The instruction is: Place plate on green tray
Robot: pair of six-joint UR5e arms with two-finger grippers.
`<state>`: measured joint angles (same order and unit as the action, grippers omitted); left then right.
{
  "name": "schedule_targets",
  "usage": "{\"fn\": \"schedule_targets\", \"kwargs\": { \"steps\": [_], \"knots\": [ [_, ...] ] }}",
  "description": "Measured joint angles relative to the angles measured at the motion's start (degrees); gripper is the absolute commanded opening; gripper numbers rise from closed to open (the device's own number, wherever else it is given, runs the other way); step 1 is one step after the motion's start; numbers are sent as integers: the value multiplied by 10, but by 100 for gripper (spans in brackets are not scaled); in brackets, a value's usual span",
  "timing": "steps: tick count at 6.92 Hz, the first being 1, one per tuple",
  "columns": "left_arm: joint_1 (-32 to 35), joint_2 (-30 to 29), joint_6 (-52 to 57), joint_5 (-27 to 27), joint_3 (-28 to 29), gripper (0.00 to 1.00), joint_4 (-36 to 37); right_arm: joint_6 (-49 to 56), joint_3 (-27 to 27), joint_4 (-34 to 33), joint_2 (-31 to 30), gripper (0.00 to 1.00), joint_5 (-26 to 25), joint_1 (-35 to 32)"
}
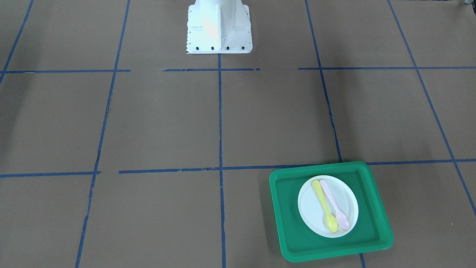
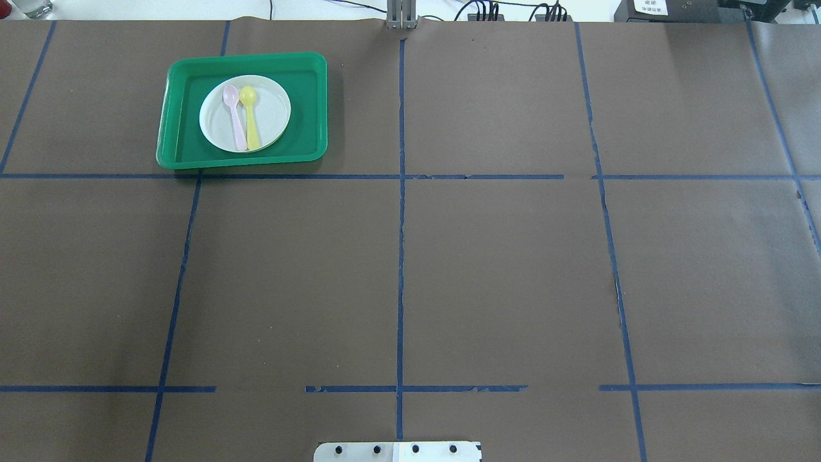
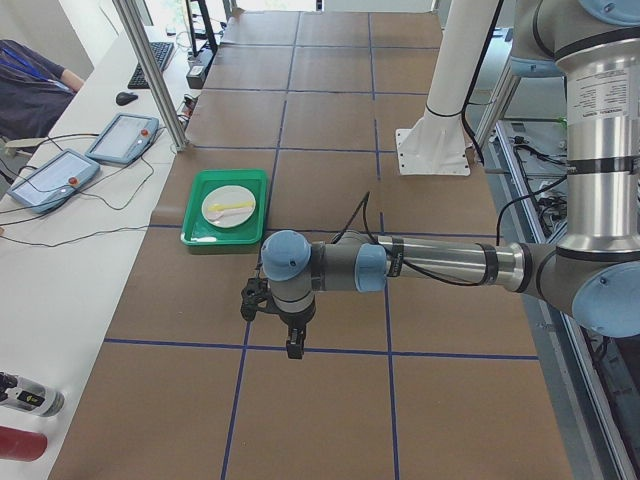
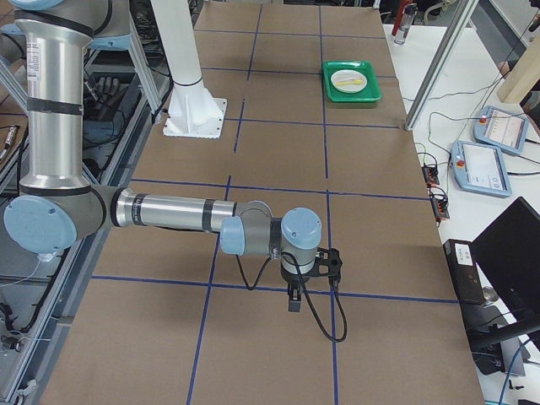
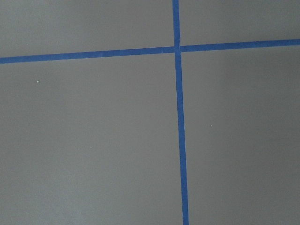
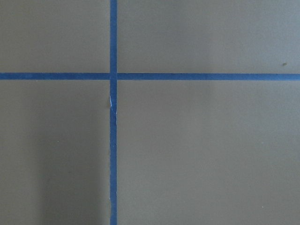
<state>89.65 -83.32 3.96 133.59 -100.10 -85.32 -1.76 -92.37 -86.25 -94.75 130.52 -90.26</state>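
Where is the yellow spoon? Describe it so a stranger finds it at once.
Look to the far left part of the brown table, from the robot's side, for the green tray. A white plate sits in it with two spoons lying side by side. Yours is the yellow spoon, right of the pink spoon.

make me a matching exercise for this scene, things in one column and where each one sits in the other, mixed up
Things:
1. tray
2. plate
3. spoons

Places:
a. side by side on the plate
b. directly on the table
c. inside the tray

Pairs: 1-b, 2-c, 3-a
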Motion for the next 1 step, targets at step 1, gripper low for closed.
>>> {"fn": "schedule_targets", "kwargs": {
  "steps": [1],
  "knots": [
    [0,0,0,0,0,100,0,0,0,0,0,100,0,0]
  ]
}}
